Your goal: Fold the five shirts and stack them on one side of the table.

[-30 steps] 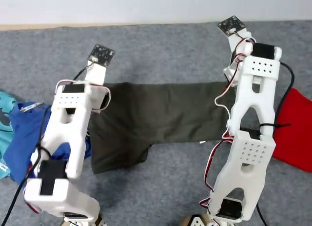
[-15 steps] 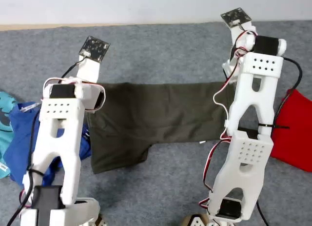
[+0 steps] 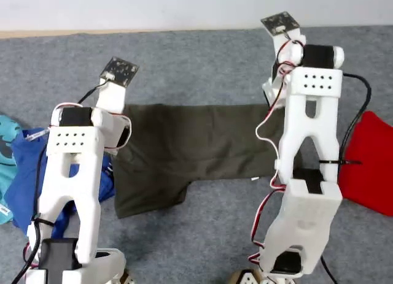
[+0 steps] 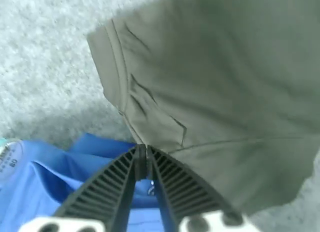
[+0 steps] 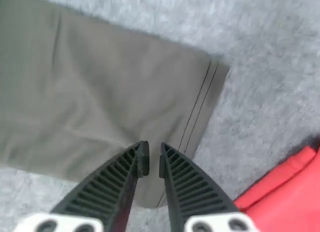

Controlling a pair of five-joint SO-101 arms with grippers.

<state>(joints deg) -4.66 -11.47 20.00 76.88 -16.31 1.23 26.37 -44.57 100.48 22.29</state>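
One olive shirt point(image 3: 196, 149) lies beneath left pincer point(image 4: 141, 159), closed, and right pincer point(image 5: 150, 159), slightly parted

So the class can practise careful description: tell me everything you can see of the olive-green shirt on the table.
The olive-green shirt is plain, matte cloth, lying flat on the grey table cover, folded into a long band with one flap sticking out toward the arms at one end. Stitched hems show at both ends. The left gripper, shut, is above its creased hem beside a blue shirt; the right gripper, slightly open, is over the other end, near a red shirt.
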